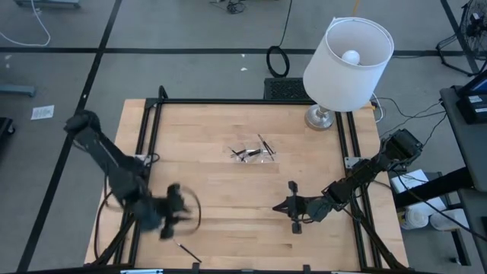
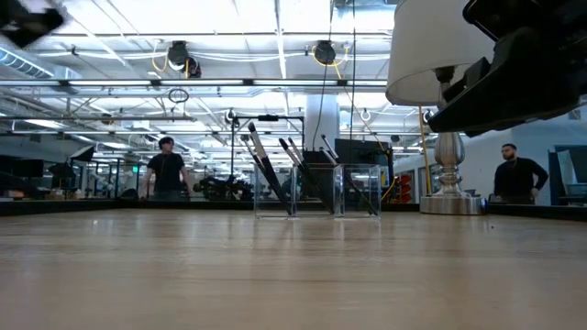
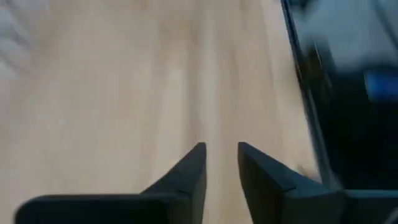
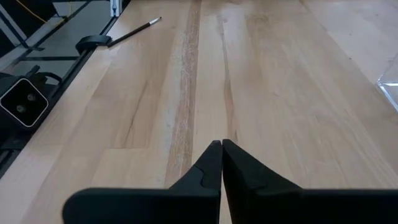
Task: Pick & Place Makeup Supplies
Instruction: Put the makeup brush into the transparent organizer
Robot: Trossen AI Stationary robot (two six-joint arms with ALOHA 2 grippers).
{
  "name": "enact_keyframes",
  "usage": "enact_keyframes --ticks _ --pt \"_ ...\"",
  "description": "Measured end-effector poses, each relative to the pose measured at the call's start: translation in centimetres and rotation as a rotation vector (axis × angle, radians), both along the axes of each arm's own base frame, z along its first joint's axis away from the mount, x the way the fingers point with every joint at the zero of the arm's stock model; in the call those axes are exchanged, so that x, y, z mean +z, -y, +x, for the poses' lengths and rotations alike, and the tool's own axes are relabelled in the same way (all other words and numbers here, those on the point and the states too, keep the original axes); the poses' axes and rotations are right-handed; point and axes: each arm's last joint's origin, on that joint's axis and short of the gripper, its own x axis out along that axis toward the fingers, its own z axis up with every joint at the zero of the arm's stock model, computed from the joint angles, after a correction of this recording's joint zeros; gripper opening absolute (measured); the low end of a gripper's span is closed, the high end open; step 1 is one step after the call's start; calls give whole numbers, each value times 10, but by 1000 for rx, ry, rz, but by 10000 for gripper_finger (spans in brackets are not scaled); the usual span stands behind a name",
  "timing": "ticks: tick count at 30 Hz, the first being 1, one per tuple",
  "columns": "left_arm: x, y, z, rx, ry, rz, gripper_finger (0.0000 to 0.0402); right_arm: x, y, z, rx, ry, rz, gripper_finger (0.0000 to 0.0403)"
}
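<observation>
While most sticks (image 2: 275, 174) stand leaning in clear tray (image 1: 254, 154) at table (image 1: 228, 221) centre, tips pointing up and slanting, one loose stick (image 1: 186, 250) lies flat near front edge, long axis diagonal. Left gripper (image 3: 221, 165) near it, jaws slightly apart, grasping nothing. Right gripper (image 4: 222, 155) at front right, jaws clenched, empty.

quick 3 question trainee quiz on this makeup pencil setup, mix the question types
1. True or false: the right gripper is shut and holds nothing.
2. Where are most pencils? A) in the clear tray B) under the lamp C) off the table
3. Fill in: one stray pencil lies near the table's front edge, close to the ____ gripper.

Key: 1 true; 2 A; 3 left
</observation>
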Motion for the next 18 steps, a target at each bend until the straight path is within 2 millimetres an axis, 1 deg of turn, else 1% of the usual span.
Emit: enact_keyframes --ticks 3,5,8,10,14,18 --pt "-12 35 -8 -57 -171 -2 72 0 0 0 -5 -1 14 0" --pt "-20 57 -14 -70 -273 8 62 0 0 0 -12 -2 30 0" --pt "-33 82 -19 -67 -417 8 59 0 0 0 -22 -3 52 0" --pt "-40 97 -22 -78 -479 15 59 0 0 0 -28 -4 61 0" --pt "-53 115 -25 -97 -565 56 70 0 0 0 -31 -4 69 0" --pt "-62 119 -20 -129 -553 120 110 0 0 0 -32 -4 69 0"
